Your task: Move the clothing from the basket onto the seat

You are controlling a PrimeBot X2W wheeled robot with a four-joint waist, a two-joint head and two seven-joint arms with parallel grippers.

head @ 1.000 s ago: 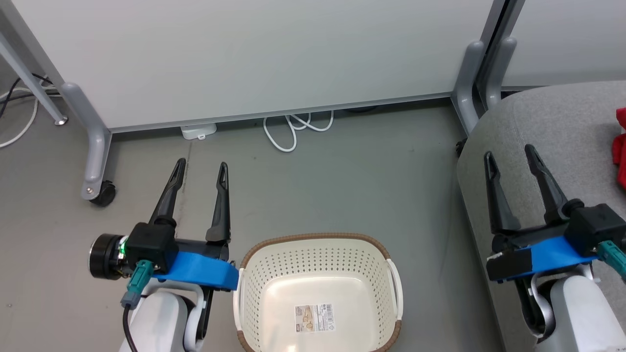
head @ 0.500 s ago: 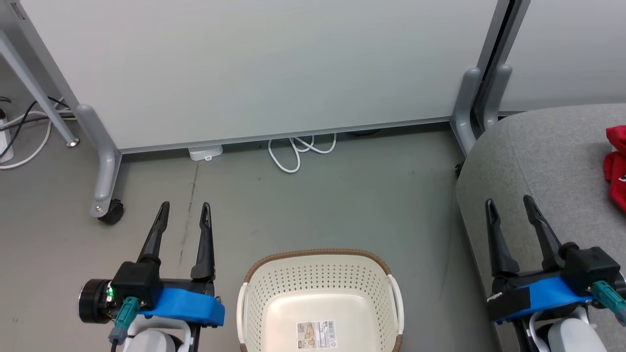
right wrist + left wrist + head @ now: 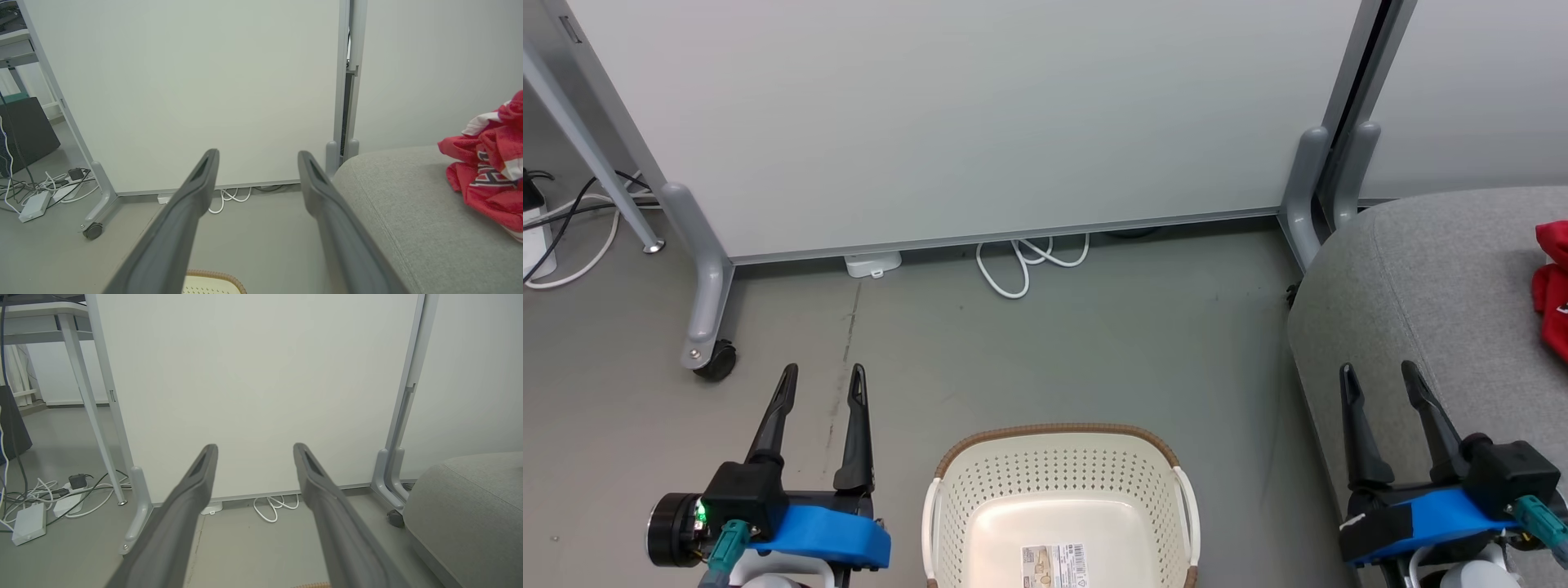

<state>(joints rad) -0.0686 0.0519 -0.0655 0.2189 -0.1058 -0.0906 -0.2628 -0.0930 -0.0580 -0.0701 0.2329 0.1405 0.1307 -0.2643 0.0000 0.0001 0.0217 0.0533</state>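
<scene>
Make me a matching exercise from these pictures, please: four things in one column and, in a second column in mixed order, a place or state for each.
Column 1
1. clothing
2. basket
3. left gripper
4. white cable

Column 2
A. open, holding nothing
B. lying on the grey seat
C. holds only a label
D. coiled below the white panel

Pairs: 1-B, 2-C, 3-A, 4-D

I see a big white board [image 3: 980,114] across the top of the head view. Its left grey leg [image 3: 704,278] has a black wheel [image 3: 717,361]. A looped white cord [image 3: 1025,261] lies on the grey floor [image 3: 1094,351] below the board, near a small white box [image 3: 872,265]. More wires [image 3: 572,220] lie at the left edge.
</scene>
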